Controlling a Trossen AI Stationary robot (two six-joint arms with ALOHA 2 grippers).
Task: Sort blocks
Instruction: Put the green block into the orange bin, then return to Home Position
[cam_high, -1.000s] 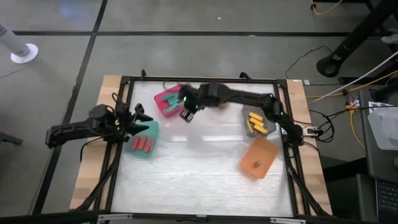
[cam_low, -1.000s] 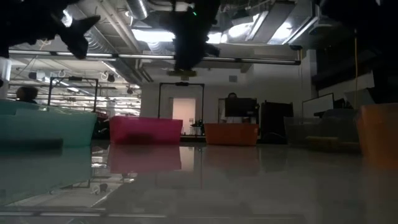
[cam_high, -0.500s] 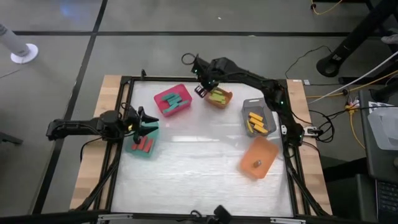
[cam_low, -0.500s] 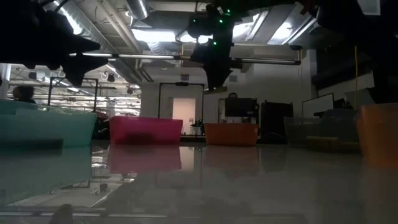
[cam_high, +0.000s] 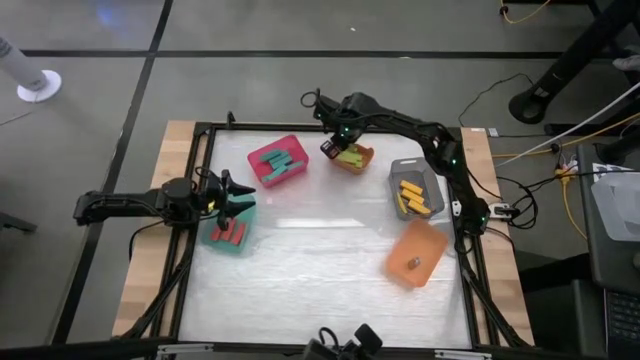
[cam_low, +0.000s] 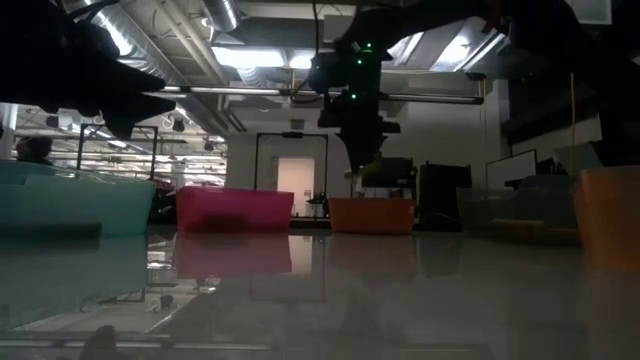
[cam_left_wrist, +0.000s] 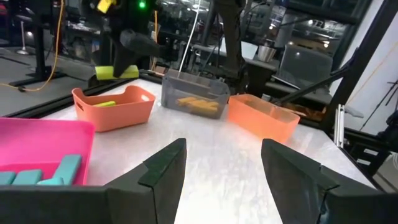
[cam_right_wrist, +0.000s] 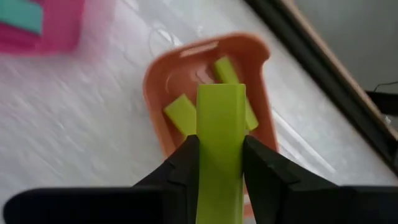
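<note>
1. Two dark arms work over a white table (cam_high: 320, 270) that carries five bins.
2. The right gripper (cam_high: 330, 147) hangs above the small orange bin (cam_high: 353, 160) at the far edge; its fingers (cam_right_wrist: 186, 168) pinch a light green block (cam_right_wrist: 220, 143), held lengthwise between them.
3. Inside that orange bin (cam_right_wrist: 163, 81) lie two more light green blocks (cam_right_wrist: 181, 113), directly beneath the held one.
4. The left gripper (cam_high: 232, 195) hovers over the teal bin (cam_high: 214, 237) near the left side, with its fingers (cam_left_wrist: 163, 171) spread wide and nothing between them.
5. Red blocks (cam_high: 233, 233) rest in the teal bin.
6. The pink bin (cam_high: 262, 160) sits between the teal and small orange bins and holds teal blocks (cam_high: 288, 166).
7. Yellow blocks (cam_high: 413, 197) lie in the grey bin (cam_high: 400, 170) on the right side.
8. The larger orange bin (cam_high: 425, 245) stands nearer the front right, just beside the grey one, with one small brown piece (cam_high: 413, 264) in it.
</note>
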